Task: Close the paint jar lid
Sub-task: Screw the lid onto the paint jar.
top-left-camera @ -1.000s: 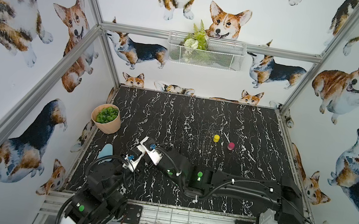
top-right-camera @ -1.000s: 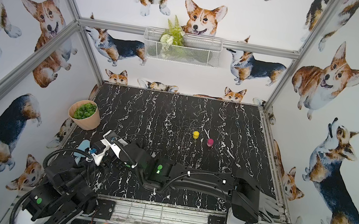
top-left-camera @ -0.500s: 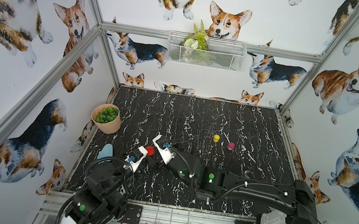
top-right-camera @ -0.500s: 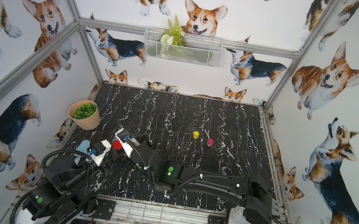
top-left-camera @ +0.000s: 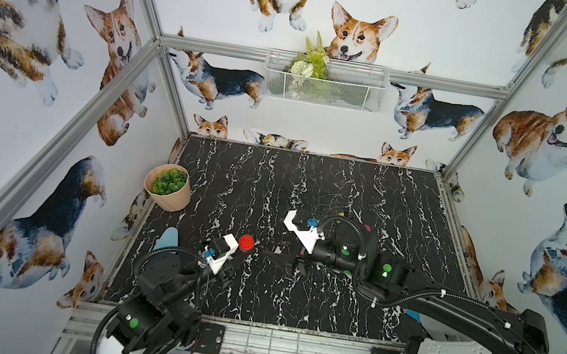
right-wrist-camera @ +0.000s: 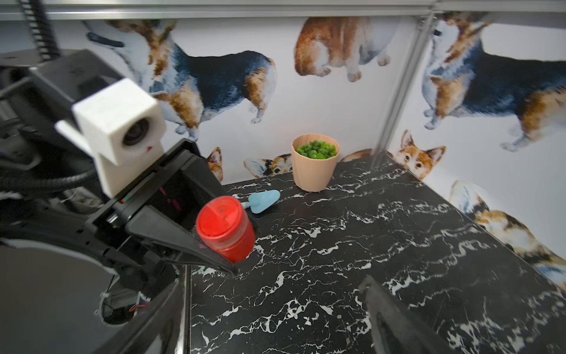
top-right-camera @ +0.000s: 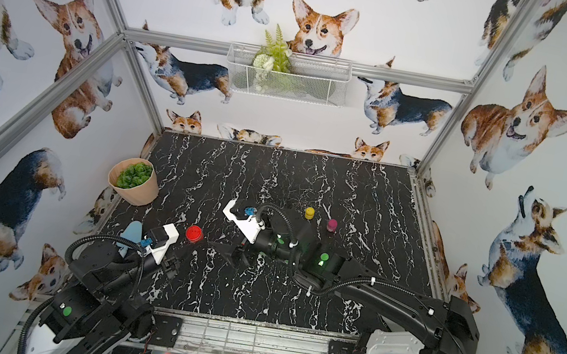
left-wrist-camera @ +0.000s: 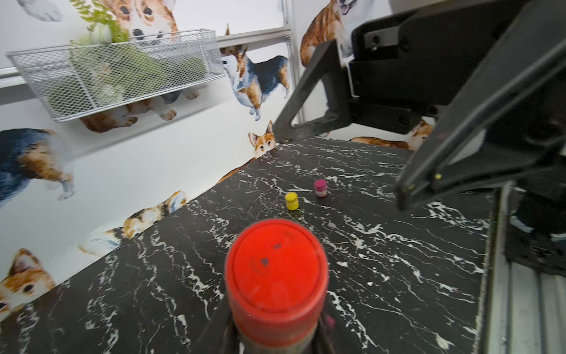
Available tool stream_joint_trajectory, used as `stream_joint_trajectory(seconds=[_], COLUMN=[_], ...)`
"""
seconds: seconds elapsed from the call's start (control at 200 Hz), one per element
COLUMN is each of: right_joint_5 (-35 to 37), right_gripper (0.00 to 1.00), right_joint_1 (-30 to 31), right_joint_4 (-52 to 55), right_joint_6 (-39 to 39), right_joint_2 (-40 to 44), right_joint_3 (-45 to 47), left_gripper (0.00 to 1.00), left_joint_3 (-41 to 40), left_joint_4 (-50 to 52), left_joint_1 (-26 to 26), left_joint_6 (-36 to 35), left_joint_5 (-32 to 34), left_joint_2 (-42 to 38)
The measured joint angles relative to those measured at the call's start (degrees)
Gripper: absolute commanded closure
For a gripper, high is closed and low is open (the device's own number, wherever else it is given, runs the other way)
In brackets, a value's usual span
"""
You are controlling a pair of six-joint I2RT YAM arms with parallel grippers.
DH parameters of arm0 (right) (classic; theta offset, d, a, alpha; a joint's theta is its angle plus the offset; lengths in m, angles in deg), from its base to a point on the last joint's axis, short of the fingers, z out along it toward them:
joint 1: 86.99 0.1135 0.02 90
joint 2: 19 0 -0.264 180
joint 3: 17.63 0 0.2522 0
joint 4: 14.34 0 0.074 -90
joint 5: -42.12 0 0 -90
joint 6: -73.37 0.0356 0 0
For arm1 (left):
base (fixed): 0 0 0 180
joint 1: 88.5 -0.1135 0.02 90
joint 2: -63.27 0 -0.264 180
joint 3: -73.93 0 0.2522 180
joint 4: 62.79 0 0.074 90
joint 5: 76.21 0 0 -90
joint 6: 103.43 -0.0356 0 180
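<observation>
Small red paint jar (top-left-camera: 246,242) w/ its round red lid (left-wrist-camera: 275,263) on top sits lower left of ctr in both top views, over the front-left part of the black, white-veined marble bench (top-left-camera: 312,183). The left hand (right-wrist-camera: 239,245) is clamped on it. One black finger (right-wrist-camera: 183,245) runs along the jar's side; the other is mostly hidden behind it. In the left wrist view the lid fills the bottom middle of frame, flat face toward the lens, a few dark specks on it. The jar looks tilted in the right wrist view; can't tell if its base touches the bench.

The right hand (left-wrist-camera: 339,170) is spread wide, nothing btwn the jaws. In both top views it's just right of the jar, tips pointing at it, small gap, no contact.

Elsewhere:
- A small yellow paint jar (left-wrist-camera: 291,200) & a small magenta paint jar (left-wrist-camera: 320,188), both capped, stand close together near ctr of the left wrist view, well apart from the red one.
- A beige ribbed pot of green succulents (top-left-camera: 167,193) stands at the bench's left edge.
- A light blue plastic scoop (right-wrist-camera: 263,199) lies flat btwn the pot & the left arm.
- A white wire basket w/ fern (top-left-camera: 324,82) hangs on the back wall, upper ctr.
</observation>
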Motion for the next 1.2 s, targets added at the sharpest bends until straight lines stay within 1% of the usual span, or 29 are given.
stream_joint_trajectory(seconds=[0.1,0.19,0.255,0.37,0.446,0.591,0.831,1.011,1.076,1.091,1.202], right_joint_5=[-13.51,-22.99,-27.82,-33.0,-34.27,-33.57,-31.15,-30.93,-30.84,-30.77,-30.47], right_gripper=[0.11,0.19,0.28,0.28,0.28,0.28,0.32,0.36,0.36,0.4,0.45], right_joint_1=[-4.59,-5.66,-5.6,-5.7,-5.42,-4.11,-2.99,-2.71,-2.73,-2.73,-2.73], right_joint_4=[2.32,5.6,7.3,8.52,8.79,8.46,7.72,6.56,6.05,6.01,5.73], right_joint_6=[-2.89,-6.03,-7.74,-8.02,-7.96,-8.02,-8.04,-8.0,-8.0,-8.0,-8.02], right_joint_2=[-1.73,-4.66,-6.54,-9.4,-10.62,-11.37,-12.94,-13.77,-13.97,-13.99,-14.01], right_joint_3=[-3.87,-8.85,-10.97,-11.63,-12.07,-12.13,-12.52,-12.61,-12.81,-12.87,-13.0], left_gripper=[0.73,0.73,0.73,0.73,0.73,0.73,0.72,0.73,0.73,0.73,0.72], left_joint_3=[0.0,0.0,-0.07,-0.11,-0.11,-0.11,-0.11,-0.11,-0.11,-0.11,-0.11], left_joint_4=[-1.25,-1.77,-2.01,-2.05,-2.05,-2.08,-2.08,-2.08,-2.08,-2.08,-2.08], left_joint_1=[0.02,0.04,0.07,0.11,0.11,0.11,0.11,0.11,0.11,0.11,0.11], left_joint_6=[1.31,2.1,2.51,2.91,2.93,2.93,2.91,2.91,2.91,2.91,2.91], left_joint_5=[-4.7,-7.43,-8.68,-9.49,-9.49,-9.49,-9.44,-9.44,-9.42,-9.42,-9.4], left_joint_2=[0.66,0.96,0.96,0.96,0.7,0.55,0.48,0.48,0.48,0.48,0.48])
